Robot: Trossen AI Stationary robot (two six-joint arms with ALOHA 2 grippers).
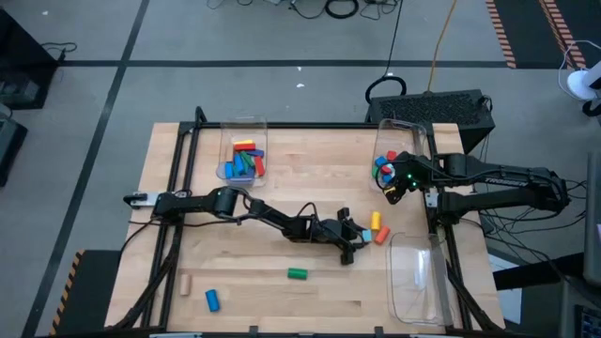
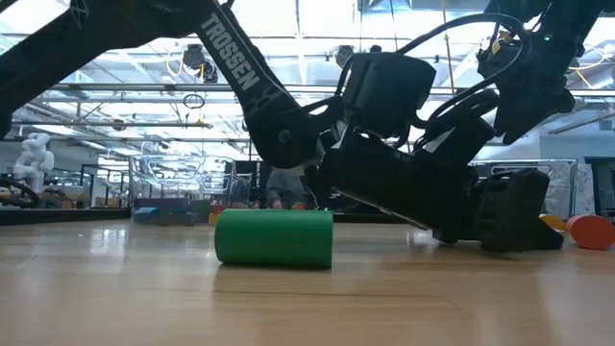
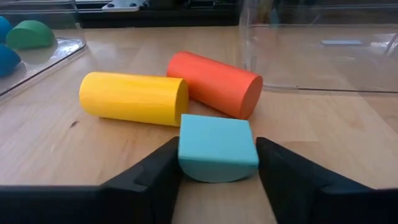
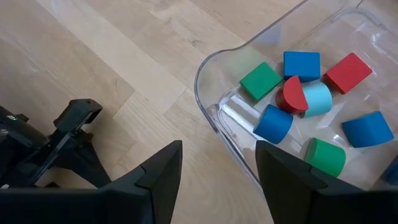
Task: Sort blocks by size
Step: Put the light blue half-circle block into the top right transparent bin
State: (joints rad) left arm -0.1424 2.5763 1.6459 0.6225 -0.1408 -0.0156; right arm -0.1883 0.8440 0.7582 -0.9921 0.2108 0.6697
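A light blue half-round block [image 3: 217,146] lies on the wooden table between the fingers of my left gripper [image 3: 217,163], which reaches out low to the table's middle right [image 1: 355,233]. Just beyond it lie a yellow cylinder [image 3: 134,96] and an orange cylinder [image 3: 214,84], both on their sides. My right gripper [image 4: 217,162] hangs open above the near corner of a clear bin [image 4: 214,74] that holds several small blocks [image 4: 292,93]; nothing is between its fingers. My left gripper pinches the light blue block by two opposite sides [image 3: 183,155], one finger [image 3: 163,168] on each. The fingers come nearly level from the table's left side, slanting a little down. The block sits low at the table top, its flat face up.
A second bin [image 1: 244,155] at the far left holds longer blocks. An empty clear bin [image 1: 418,277] stands at the near right. A green cylinder [image 1: 297,274], a blue cylinder [image 1: 212,299] and a plain wood piece [image 1: 186,282] lie toward the near edge.
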